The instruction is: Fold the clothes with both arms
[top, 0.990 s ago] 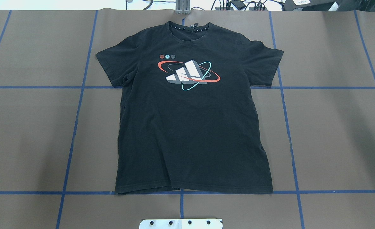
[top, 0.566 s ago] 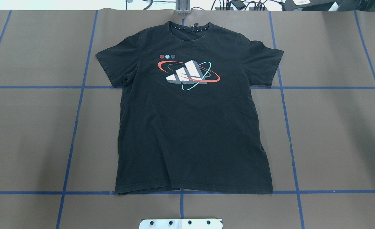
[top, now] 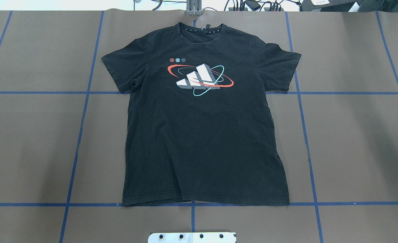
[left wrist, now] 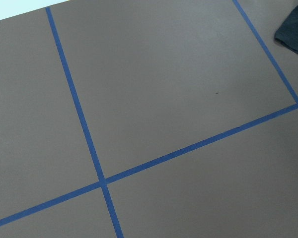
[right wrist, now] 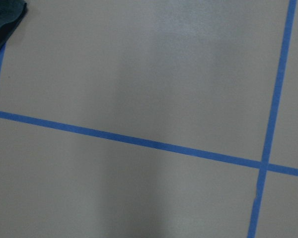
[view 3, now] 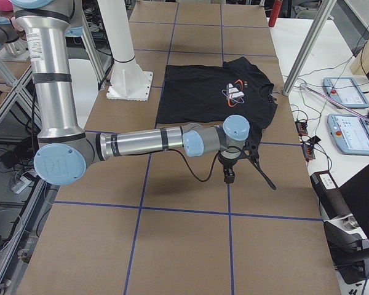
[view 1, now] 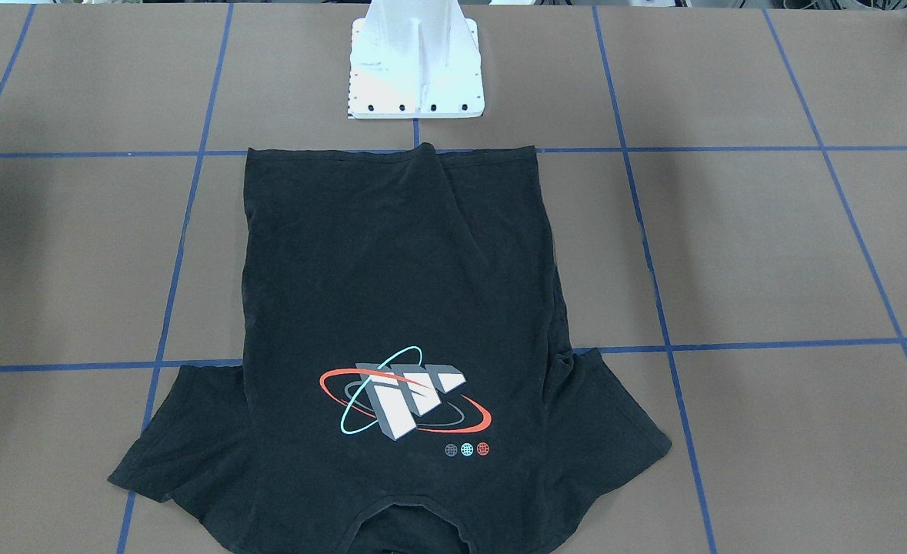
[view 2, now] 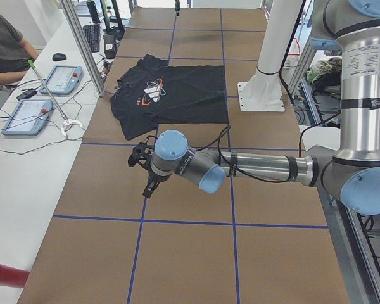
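Black T-shirt (top: 199,141) lies flat, orbit logo (top: 200,80) up; left claw (view 2: 148,187) and right claw (view 3: 229,176) open.

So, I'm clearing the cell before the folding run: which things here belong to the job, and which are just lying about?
For the job: black T-shirt, spread flat; left arm; right arm.
Lying about: two tablets, keyboard and mouse on the side bench.

Robotics lab: brown paper-covered table (top: 354,141) gridded with blue tape lines (top: 306,141), white bolted pedestal (view 1: 416,69), silver-grey tubular arm (view 2: 266,170), grey touchscreen teach pendants (view 3: 343,90), aluminium frame post (view 3: 307,46).
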You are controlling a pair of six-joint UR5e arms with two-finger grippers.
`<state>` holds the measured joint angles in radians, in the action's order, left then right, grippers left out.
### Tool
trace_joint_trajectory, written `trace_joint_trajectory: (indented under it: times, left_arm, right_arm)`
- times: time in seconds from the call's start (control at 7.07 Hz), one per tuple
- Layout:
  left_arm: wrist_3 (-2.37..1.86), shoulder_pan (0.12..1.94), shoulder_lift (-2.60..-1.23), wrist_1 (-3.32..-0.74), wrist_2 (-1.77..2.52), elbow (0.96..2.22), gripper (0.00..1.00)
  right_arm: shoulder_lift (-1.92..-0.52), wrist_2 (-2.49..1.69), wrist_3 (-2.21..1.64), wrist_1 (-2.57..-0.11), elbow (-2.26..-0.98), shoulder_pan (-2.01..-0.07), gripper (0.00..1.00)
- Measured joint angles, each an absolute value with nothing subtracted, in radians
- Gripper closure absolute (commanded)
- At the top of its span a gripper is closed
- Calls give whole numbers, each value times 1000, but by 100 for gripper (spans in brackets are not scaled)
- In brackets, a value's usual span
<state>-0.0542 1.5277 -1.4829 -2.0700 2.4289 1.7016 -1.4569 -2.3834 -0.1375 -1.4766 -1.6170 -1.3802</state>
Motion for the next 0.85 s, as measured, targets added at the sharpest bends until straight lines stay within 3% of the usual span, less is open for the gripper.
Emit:
trace_joint_trajectory:
  times: [0.28,0.57,0.85]
  left_arm:
    - [-56,1526,-1481,-2069,2424,1702,0]
    - [-58,1526,-1480,-2070,2423,1702,0]
    - [-58,1527,-1480,-2071,2424,1702,0]
  right_arm:
    - [-1325,-2370,-314,-1474,-1554,-1309,1]
    - [-1123,-2348,-492,-1342,-1322,-1258,3]
    - [-1007,-2308,-701,-1114,-1117,-1201,4]
